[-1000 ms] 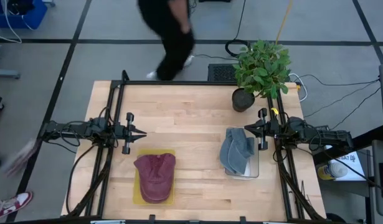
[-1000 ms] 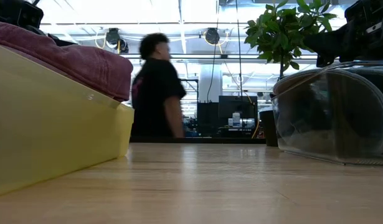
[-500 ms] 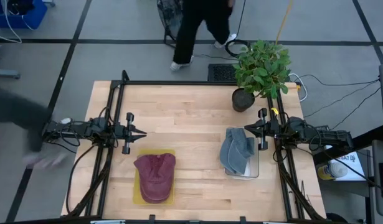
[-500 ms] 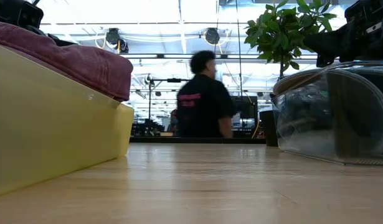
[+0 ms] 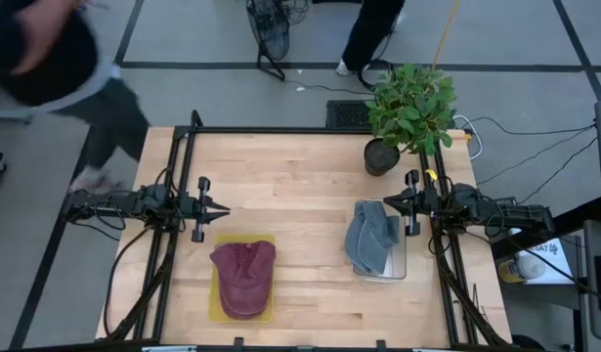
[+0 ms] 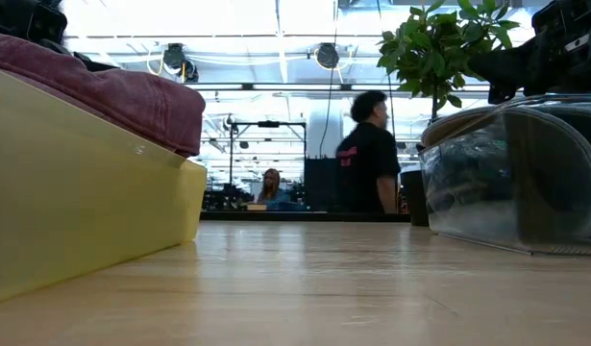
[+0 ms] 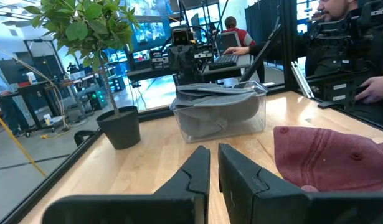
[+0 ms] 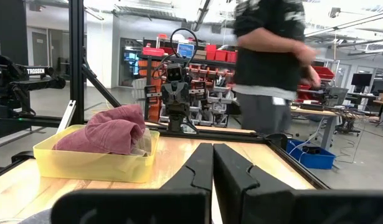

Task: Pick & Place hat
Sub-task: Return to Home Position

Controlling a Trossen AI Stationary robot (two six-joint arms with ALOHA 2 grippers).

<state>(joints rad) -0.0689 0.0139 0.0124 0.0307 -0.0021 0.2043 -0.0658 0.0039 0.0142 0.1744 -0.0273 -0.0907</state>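
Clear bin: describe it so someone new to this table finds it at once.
On the wooden table, go to the right half, where a potted plant stands in the corner. A short way from the plant's pot sits the clear bin, heaped with grey fabric. The only other container, the yellow bin on the left half, is opaque and holds a red cap.

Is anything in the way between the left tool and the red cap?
No, nothing visible is. The red cap lies in the yellow bin, and only bare table shows between it and the left tool.
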